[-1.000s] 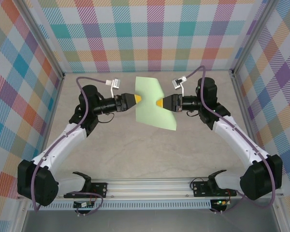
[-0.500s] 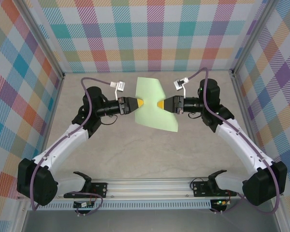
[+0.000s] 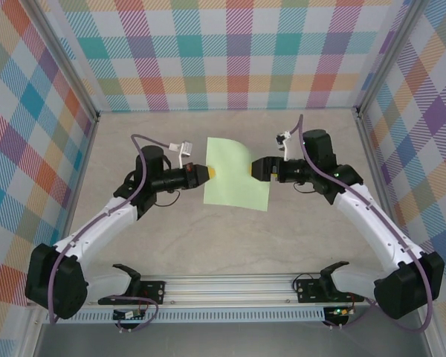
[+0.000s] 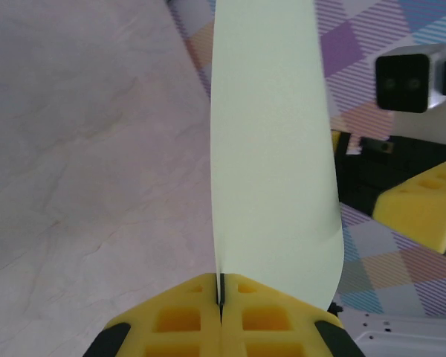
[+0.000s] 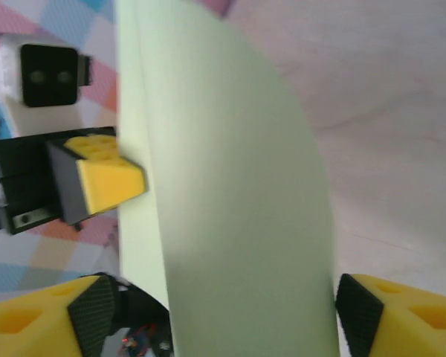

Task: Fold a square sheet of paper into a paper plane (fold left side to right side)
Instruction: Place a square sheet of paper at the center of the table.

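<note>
Left pincer (image 4: 221,291) now clamps the edge of the sheet (image 4: 271,149) while right pincer (image 5: 223,327) springs wide around the opposite edge, so left alone likely carries the fold.

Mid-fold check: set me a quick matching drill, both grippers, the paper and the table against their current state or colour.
Column one:
1. left gripper
2. right gripper
3. square sheet of paper
4. table

Column two:
A. pale green, slightly bowed
B. open, a finger on each side of the sheet
C. pale marbled beige surface
D. shut on the sheet's edge

Pairs: 1-D; 2-B; 3-A; 4-C
</note>
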Tool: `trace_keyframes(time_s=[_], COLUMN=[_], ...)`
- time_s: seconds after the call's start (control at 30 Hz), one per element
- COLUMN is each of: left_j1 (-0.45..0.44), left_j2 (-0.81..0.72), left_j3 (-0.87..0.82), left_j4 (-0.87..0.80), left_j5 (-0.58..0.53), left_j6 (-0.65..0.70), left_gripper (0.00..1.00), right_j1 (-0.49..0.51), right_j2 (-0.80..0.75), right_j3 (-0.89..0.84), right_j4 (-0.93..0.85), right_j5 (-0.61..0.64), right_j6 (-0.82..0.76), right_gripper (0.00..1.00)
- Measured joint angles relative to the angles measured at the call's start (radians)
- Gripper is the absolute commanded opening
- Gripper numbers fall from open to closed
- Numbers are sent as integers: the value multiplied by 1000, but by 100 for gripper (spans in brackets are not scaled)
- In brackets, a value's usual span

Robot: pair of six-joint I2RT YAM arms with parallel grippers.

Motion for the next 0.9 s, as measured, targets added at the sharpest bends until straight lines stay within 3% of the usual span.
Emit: trace_keyframes(time_s=[0.17,0.33,0.53,0.9], left_j1=[0,0,0,0], left_j2=[158,296,317,317], left_j3=[-56,-108,-113,-60], left_j4=[-55,-93,-106,-168], left_j5=[-98,-220,-294,-316], left_j6=[25,25,44,93], left_gripper=[0,0,0,1], right_j1=[0,1,46,99], right_j2=[0,80,276,561], right_j3=[-75,-227,-267,-172], right_j4=[-60,43,199,327], right_j5=[153,107,62,47], right_j6=[-42,23,120,171], right_gripper=[90,54,28,24])
